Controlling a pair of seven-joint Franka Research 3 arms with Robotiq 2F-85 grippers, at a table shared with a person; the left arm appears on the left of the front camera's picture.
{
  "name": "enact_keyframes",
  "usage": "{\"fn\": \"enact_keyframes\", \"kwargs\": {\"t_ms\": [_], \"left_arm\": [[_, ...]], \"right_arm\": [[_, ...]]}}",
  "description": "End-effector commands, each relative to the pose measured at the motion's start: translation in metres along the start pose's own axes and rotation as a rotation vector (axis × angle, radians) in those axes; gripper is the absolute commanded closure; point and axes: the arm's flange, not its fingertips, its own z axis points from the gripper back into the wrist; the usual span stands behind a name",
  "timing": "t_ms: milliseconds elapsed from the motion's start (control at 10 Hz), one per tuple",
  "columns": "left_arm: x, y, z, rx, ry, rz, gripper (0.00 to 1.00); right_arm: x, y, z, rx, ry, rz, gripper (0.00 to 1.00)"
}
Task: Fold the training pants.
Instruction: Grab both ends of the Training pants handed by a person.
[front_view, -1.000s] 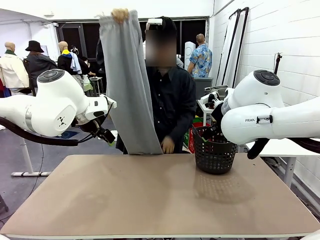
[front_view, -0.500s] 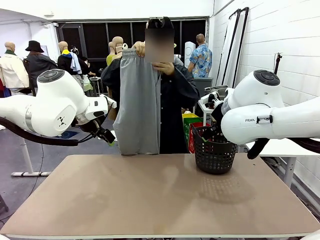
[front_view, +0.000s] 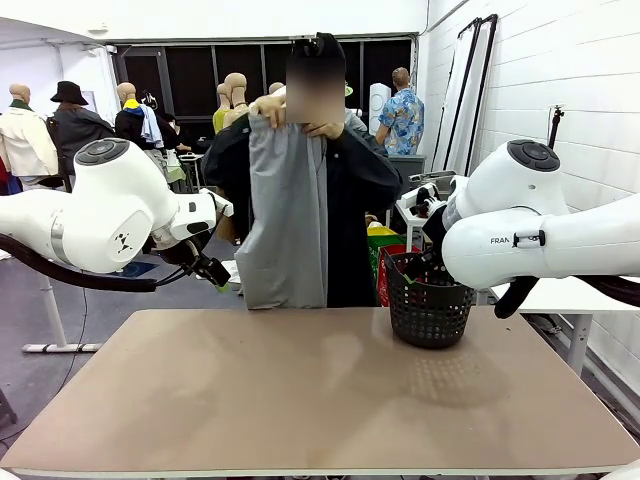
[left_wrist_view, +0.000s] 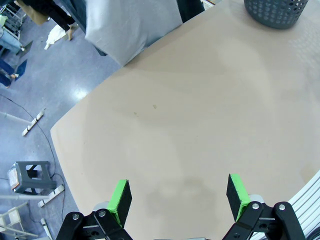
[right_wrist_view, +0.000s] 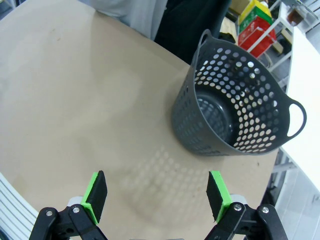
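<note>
**Pants held up by the person, both grippers open over the table**

The training pants (front_view: 285, 215) are off the table, in the grasp of the person (front_view: 350, 190) standing at the far side. One hand (front_view: 268, 105) grips the waistband end high up near the shoulder, and the other hand (front_view: 325, 130) pinches the cloth just beside it at the chest. The light grey fabric hangs straight down in one long, narrow panel in front of the person's dark top. Its lower end reaches the far edge of the table (front_view: 320, 400); whether it touches the tabletop I cannot tell.

In the left wrist view the pants (left_wrist_view: 132, 27) show as a pale fold at the table's far rim. In the right wrist view a strip of them (right_wrist_view: 132, 12) sits at the top edge.

The left gripper (left_wrist_view: 177, 192) hangs above the bare brown tabletop with its jaws wide apart, green pads (left_wrist_view: 120, 197) facing each other and nothing between them. The right gripper (right_wrist_view: 157, 195) is likewise spread wide and holds nothing, poised over the table near a dark perforated basket (right_wrist_view: 235, 115).

That basket (front_view: 430, 305) stands upright on the far right part of the table, well apart from the pants. The left arm (front_view: 110, 215) and right arm (front_view: 530, 240) are drawn back at either side, above the table's edges, neither touching the cloth.
</note>
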Motion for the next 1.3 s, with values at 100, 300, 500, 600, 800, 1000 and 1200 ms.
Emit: {"fn": "enact_keyframes", "kwargs": {"t_ms": [100, 300, 500, 600, 800, 1000, 1200], "left_arm": [[-0.0001, 0.0009, 0.0001, -0.003, -0.001, -0.006, 0.00], [-0.0001, 0.0009, 0.0001, -0.003, -0.001, -0.006, 0.00], [-0.0001, 0.0009, 0.0001, -0.003, -0.001, -0.006, 0.00], [-0.0001, 0.0009, 0.0001, -0.003, -0.001, -0.006, 0.00], [-0.0001, 0.0009, 0.0001, -0.003, -0.001, -0.006, 0.00], [-0.0001, 0.0009, 0.0001, -0.003, -0.001, -0.006, 0.00], [-0.0001, 0.0009, 0.0001, -0.003, -0.001, -0.006, 0.00]], "right_arm": [[-0.0008, 0.0002, -0.0009, -0.005, -0.005, 0.002, 0.00], [-0.0008, 0.0002, -0.0009, -0.005, -0.005, 0.002, 0.00], [-0.0008, 0.0002, -0.0009, -0.005, -0.005, 0.002, 0.00], [-0.0008, 0.0002, -0.0009, -0.005, -0.005, 0.002, 0.00], [-0.0008, 0.0002, -0.0009, -0.005, -0.005, 0.002, 0.00], [-0.0008, 0.0002, -0.0009, -0.005, -0.005, 0.002, 0.00], [-0.0008, 0.0002, -0.0009, -0.005, -0.005, 0.002, 0.00]]}}
